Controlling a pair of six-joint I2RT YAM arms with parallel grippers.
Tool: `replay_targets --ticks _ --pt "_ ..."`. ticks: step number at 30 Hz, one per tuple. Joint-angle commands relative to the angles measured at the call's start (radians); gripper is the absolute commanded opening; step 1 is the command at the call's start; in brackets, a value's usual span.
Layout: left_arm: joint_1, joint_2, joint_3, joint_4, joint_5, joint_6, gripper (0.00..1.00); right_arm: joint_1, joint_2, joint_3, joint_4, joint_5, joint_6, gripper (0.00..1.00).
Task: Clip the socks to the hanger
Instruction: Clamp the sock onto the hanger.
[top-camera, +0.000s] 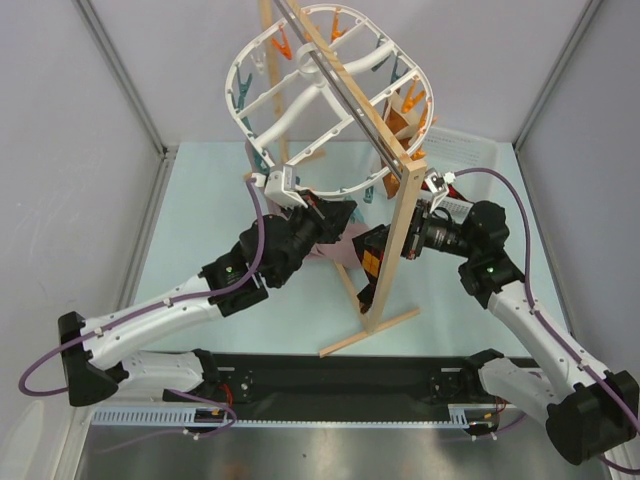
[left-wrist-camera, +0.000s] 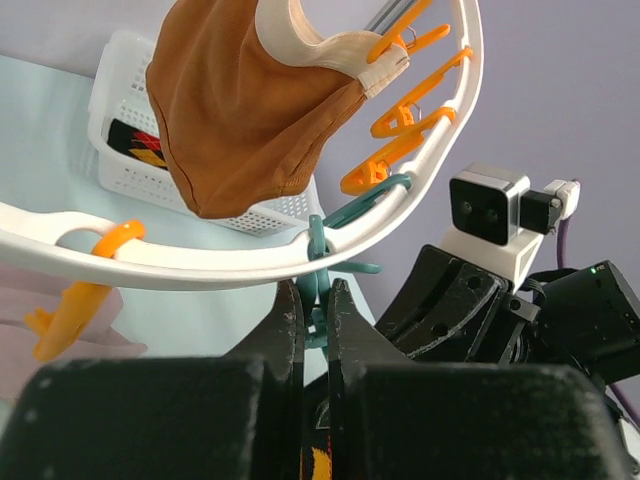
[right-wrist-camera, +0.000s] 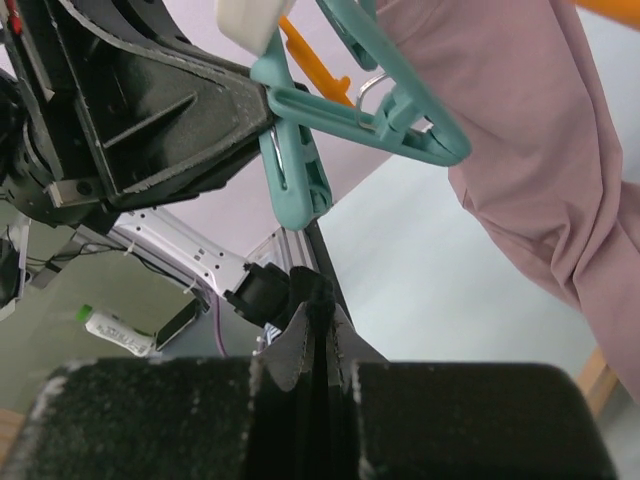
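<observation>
The white oval hanger (top-camera: 300, 90) hangs from the wooden stand's rod; its rim crosses the left wrist view (left-wrist-camera: 200, 262). My left gripper (top-camera: 300, 203) (left-wrist-camera: 314, 290) is shut on a teal clip (left-wrist-camera: 318, 262) on the rim's lower edge, squeezing its handles. The same clip (right-wrist-camera: 300, 170) hangs just above my right gripper (right-wrist-camera: 318, 305), which is shut on the black edge of a sock (right-wrist-camera: 322, 285). In the top view that sock (top-camera: 370, 260) shows black with orange by the right gripper (top-camera: 385, 250). The second sock (left-wrist-camera: 135, 140) lies in a white basket.
The wooden stand (top-camera: 385, 250) rises between the arms. A plain orange garment (left-wrist-camera: 250, 110) and a mauve-pink cloth (right-wrist-camera: 530, 150) hang from the hanger. The white basket (left-wrist-camera: 115, 185) sits at the back right (top-camera: 460, 150). Orange clips (left-wrist-camera: 400, 150) line the rim.
</observation>
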Motion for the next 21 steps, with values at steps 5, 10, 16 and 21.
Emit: replay_targets --ticks 5,10,16,21 --pt "0.006 -0.023 -0.015 -0.007 0.014 -0.026 0.0 0.002 -0.002 0.038 0.11 0.005 0.038 0.0" --pt "0.006 -0.021 -0.015 -0.004 0.02 -0.029 0.0 -0.002 0.009 0.044 0.127 0.005 0.056 0.0" --pt "0.006 -0.023 -0.021 0.007 0.03 -0.03 0.0 -0.035 0.04 0.043 0.165 -0.002 0.111 0.0" --pt "0.006 -0.029 -0.038 0.024 0.037 -0.029 0.0 -0.058 0.075 0.035 0.263 -0.04 0.174 0.0"
